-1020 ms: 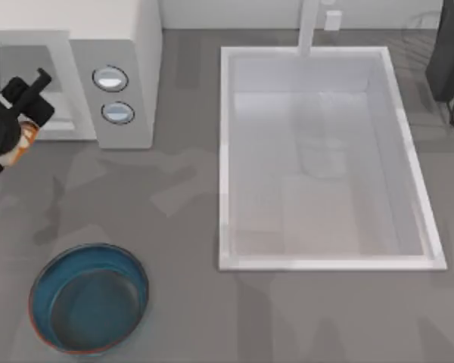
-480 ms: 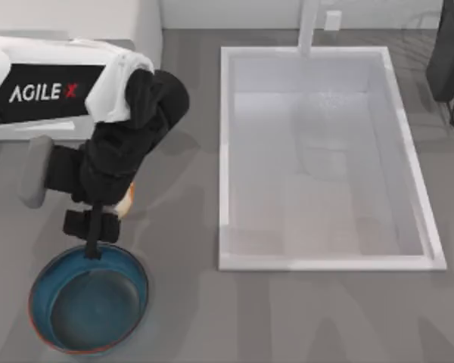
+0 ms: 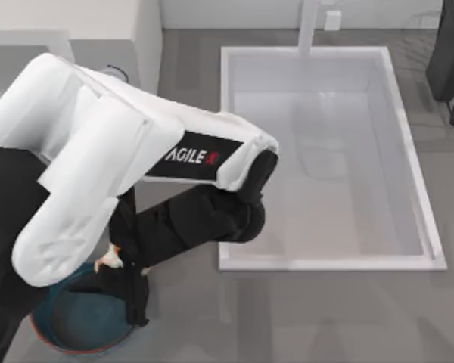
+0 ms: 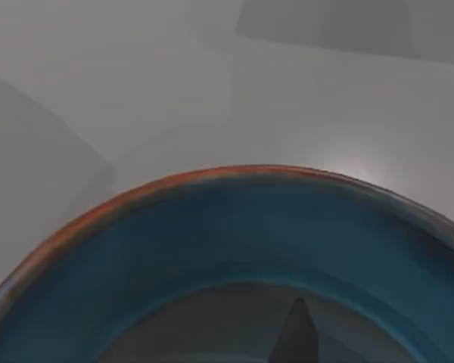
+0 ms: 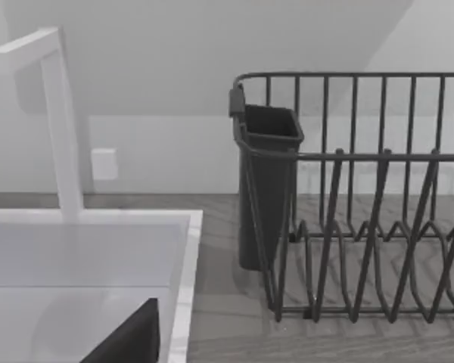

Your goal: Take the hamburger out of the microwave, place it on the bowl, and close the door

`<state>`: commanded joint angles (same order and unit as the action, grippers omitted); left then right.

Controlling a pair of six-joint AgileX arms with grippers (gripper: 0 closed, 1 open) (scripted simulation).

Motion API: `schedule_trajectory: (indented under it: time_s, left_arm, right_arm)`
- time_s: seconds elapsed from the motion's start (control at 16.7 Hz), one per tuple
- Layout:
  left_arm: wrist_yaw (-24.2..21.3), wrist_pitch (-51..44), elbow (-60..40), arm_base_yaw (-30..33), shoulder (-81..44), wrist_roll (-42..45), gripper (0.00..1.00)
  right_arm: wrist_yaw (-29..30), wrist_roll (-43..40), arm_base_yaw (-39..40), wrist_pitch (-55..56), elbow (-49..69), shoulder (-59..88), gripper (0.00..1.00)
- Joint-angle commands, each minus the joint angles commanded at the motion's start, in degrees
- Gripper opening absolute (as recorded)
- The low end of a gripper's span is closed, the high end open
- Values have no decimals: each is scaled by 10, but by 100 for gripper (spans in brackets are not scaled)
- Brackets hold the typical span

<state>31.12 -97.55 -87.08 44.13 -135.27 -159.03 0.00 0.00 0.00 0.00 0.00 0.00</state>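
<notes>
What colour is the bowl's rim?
Reddish-brown, edging the bowl and its teal-blue inside; clearest in the left wrist view.

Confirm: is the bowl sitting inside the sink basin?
No. In the top view the bowl rests on the grey counter, left of the sink basin and outside it.

bowl (image 4: 234,227): glossy teal glaze, smooth, with a reddish-brown rim
desk (image 3: 325,318): matt grey, faintly mottled
sink (image 3: 227,151): smooth white, satin sheen
dish rack (image 5: 363,227): thin dark wire, matt
left arm (image 3: 98,151): smooth white shell, matt black end
</notes>
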Motion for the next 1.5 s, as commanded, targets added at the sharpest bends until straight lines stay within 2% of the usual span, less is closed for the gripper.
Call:
schedule_trajectory:
  time_s: [0.18,0.48,0.54,0.6,1.26,1.5]
  left_arm:
    - [16,-53,-4,26,-32,-56,0]
    - [19,-60,-5,30,-36,-62,0]
    - [43,-45,-110,0,-70,-24,0]
    - [43,-44,-108,0,-69,-24,0]
    - [51,35,82,-6,-25,-42,0]
    - [51,40,94,-7,-27,-43,0]
  right_arm:
    - [0,0,0,0,0,0,100]
    - [0,0,0,0,0,0,100]
    - [0,0,0,0,0,0,100]
    - [0,0,0,0,0,0,100]
    - [0,0,0,0,0,0,100]
    - [0,0,0,0,0,0,100]
